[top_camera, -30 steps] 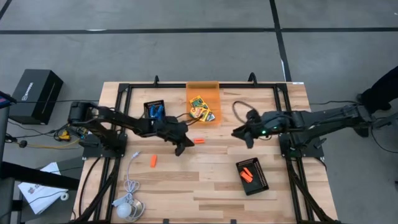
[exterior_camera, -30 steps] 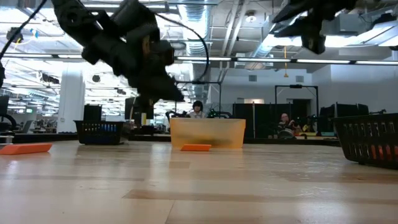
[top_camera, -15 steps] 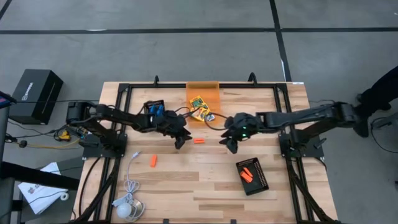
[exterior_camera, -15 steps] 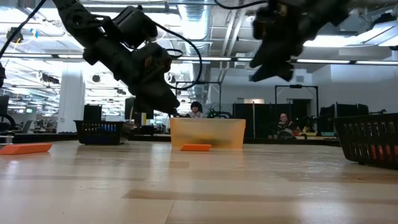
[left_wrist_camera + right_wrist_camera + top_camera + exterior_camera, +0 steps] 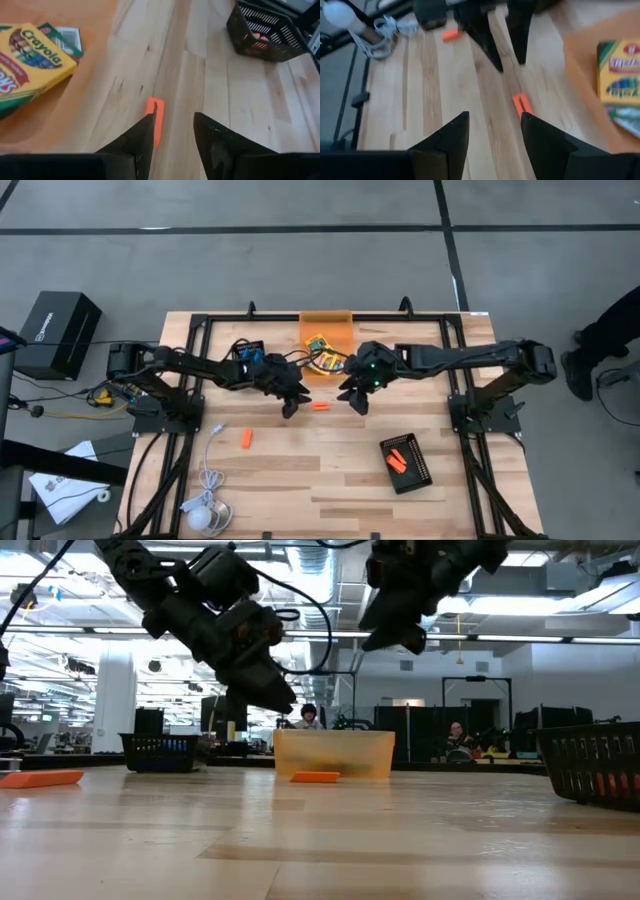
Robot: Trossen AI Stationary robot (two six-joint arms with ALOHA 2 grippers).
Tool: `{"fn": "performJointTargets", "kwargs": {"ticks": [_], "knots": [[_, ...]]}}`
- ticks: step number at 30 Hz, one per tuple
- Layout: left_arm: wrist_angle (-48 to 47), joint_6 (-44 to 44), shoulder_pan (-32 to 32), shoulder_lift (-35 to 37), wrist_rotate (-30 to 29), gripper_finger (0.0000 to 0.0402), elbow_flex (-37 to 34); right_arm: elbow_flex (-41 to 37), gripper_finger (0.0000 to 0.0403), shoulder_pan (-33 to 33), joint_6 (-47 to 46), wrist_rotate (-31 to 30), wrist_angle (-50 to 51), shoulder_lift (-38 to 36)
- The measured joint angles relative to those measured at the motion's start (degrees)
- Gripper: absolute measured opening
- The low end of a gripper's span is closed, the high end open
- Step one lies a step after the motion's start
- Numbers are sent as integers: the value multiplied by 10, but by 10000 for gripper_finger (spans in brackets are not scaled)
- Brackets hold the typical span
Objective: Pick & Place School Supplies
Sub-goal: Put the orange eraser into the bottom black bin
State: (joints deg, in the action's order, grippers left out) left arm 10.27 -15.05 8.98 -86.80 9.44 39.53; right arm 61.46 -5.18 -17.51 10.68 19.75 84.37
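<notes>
A short orange piece (image 5: 320, 406) (image 5: 316, 777) lies flat on the wooden table between my two grippers; the low view shows it in front of the orange bin. My left gripper (image 5: 290, 404) hovers open just left of it, with the piece (image 5: 155, 119) beside one fingertip. My right gripper (image 5: 352, 400) hovers open just right of it, higher above the table (image 5: 392, 625). The piece (image 5: 521, 104) shows ahead of its fingers. Crayon boxes (image 5: 322, 358) lie in the orange bin (image 5: 327, 330). A second orange piece (image 5: 246, 439) lies nearer the left edge.
A black tray (image 5: 248, 356) with a blue item stands at the far left. Another black tray (image 5: 407, 463) holding orange pieces stands near the right. A white cable with a round puck (image 5: 205, 515) lies at the near left corner. A person's legs (image 5: 605, 330) show beyond the right edge.
My right gripper has swung from the right side toward the table's left, ending close to the orange piece and opposite my left gripper. My left gripper has shifted slightly toward the far edge. The orange piece has stayed where it was.
</notes>
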Motion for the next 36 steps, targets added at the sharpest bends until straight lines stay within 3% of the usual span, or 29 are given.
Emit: {"fn": "performJointTargets", "kwargs": {"ticks": [3,12,22,36], "knots": [[3,-4,-8,-11,0,118,6,13,163,-7,1,0,22,-8],[6,-12,-65,-133,-32,6,56,17,136,-14,-1,-2,46,-38],[8,13,-54,-147,-75,12,89,17,137,-12,-5,-2,69,-45],[8,11,-52,-196,-65,2,88,17,134,-12,-1,-2,66,-45]]}}
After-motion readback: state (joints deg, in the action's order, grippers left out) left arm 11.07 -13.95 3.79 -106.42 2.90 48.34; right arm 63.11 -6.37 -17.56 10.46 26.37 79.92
